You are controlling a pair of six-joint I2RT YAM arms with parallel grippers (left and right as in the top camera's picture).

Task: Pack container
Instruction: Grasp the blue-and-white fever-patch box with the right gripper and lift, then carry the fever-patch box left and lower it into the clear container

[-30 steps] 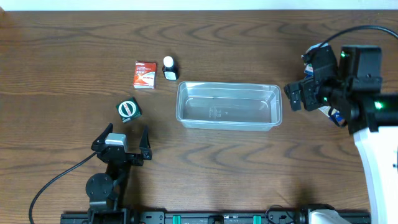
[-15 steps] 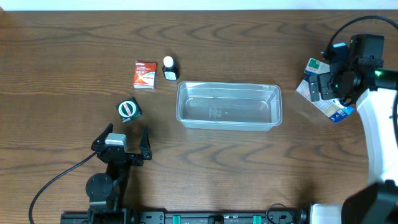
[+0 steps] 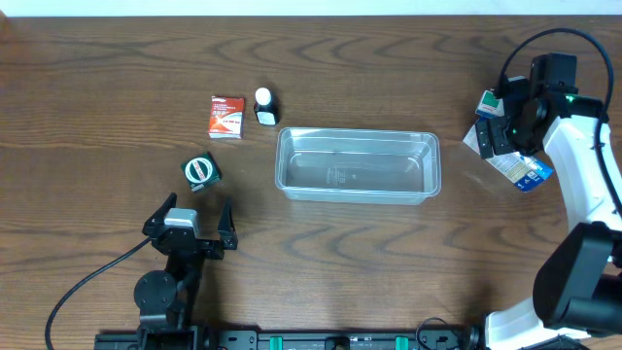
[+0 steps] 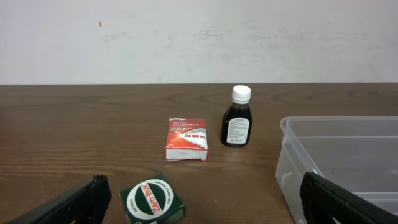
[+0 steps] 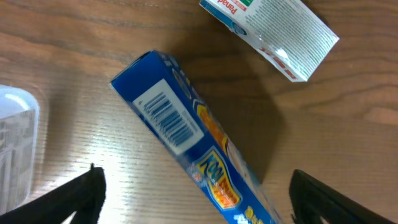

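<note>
We've got the left gripper (image 3: pixel 194 210) wide open, and the right gripper (image 5: pixel 198 193) spread apart over the blue box (image 5: pixel 163 115), holding nothing.

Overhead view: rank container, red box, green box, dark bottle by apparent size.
1. container
2. red box
3. green box
4. dark bottle, though the last two look close.

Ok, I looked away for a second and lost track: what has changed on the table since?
The right gripper swung away from the right end of the container, out over the blue box, open and holding nothing. The left gripper, container, red box, bottle and green tin stayed put.
</note>
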